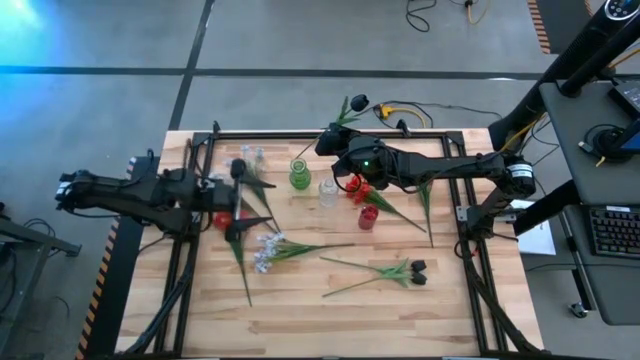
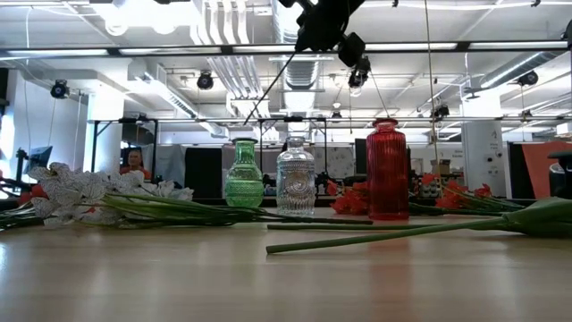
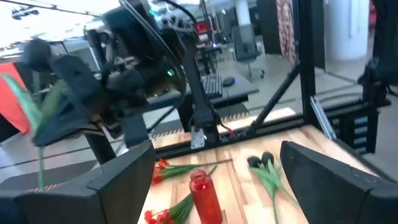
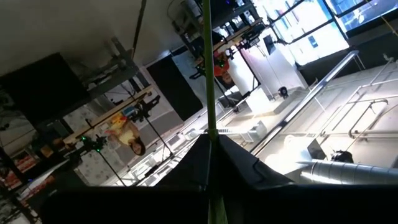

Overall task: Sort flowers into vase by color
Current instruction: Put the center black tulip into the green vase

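Note:
Three vases stand on the table in a row: green point(image 1: 298, 177) point(image 2: 243, 174), clear point(image 1: 327, 192) point(image 2: 295, 176) and red point(image 1: 368, 216) point(image 2: 387, 170). My right gripper point(image 1: 328, 140) point(image 2: 315, 34) point(image 4: 210, 142) is high above them, shut on a dark-budded flower point(image 1: 357, 102). My left gripper point(image 1: 250, 200) point(image 3: 214, 186) hovers open and level at the table's left, touching nothing. Pale blue-white flowers point(image 1: 268, 250), dark-budded flowers point(image 1: 412, 270) and red flowers point(image 1: 360, 188) lie flat on the table. My right gripper pinches the flower's green stem point(image 4: 209, 118) between its two fingers, which lie across it. The flower is lifted clear and tilted. Its bud end point(image 1: 357, 102) reaches past the table's far edge, and its bare end point(image 2: 248, 118) slants down to just above the green vase.
More red blossoms point(image 1: 222, 218) and a long stem point(image 1: 244, 268) lie under my left gripper. Green stems point(image 1: 425, 205) lie near the right arm. A black frame point(image 1: 470, 250) borders the table. Cables and a yellow plug point(image 1: 386, 111) lie on the floor beyond the far edge.

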`<state>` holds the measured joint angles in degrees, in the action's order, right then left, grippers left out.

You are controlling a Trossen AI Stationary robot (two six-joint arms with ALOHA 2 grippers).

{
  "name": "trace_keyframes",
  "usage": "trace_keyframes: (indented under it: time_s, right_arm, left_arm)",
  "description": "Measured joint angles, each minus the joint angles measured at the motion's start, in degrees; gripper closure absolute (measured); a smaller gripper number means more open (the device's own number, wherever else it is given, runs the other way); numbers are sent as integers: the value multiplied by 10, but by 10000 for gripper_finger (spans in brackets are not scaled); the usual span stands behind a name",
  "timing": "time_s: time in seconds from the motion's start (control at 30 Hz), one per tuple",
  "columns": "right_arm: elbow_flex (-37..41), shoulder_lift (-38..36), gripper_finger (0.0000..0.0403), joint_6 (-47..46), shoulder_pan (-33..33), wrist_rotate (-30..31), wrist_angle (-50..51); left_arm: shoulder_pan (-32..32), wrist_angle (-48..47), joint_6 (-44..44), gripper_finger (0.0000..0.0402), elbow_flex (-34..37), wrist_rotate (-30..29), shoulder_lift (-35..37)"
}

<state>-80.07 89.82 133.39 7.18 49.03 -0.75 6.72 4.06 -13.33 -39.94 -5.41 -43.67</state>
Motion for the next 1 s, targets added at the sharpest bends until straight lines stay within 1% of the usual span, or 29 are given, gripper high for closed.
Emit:
trace_keyframes:
  time_s: [0.27, 0.5, 0.67, 0.77, 0.93, 1.0]
  right_arm:
    - [0, 0, 390, -11, 0, 0, 0]
    - [3, 0, 390, -7, 0, 0, 5]
    - [7, 1, 390, 5, 0, 0, 5]
    - [7, 1, 390, 6, -2, 0, 5]
    - [8, 1, 390, 8, -2, -1, 5]
    - [8, 1, 390, 8, -2, -13, 14]
  left_arm:
    - [0, -4, 30, 74, 7, -23, 46]
    - [-1, 7, 23, 74, 41, -91, 89]
    - [-1, 10, 50, 74, 44, -92, 127]
    - [-1, -7, 69, 74, 45, -92, 143]
    - [-1, -17, 81, 74, 45, -92, 155]
    - [-1, -17, 81, 74, 45, -92, 156]
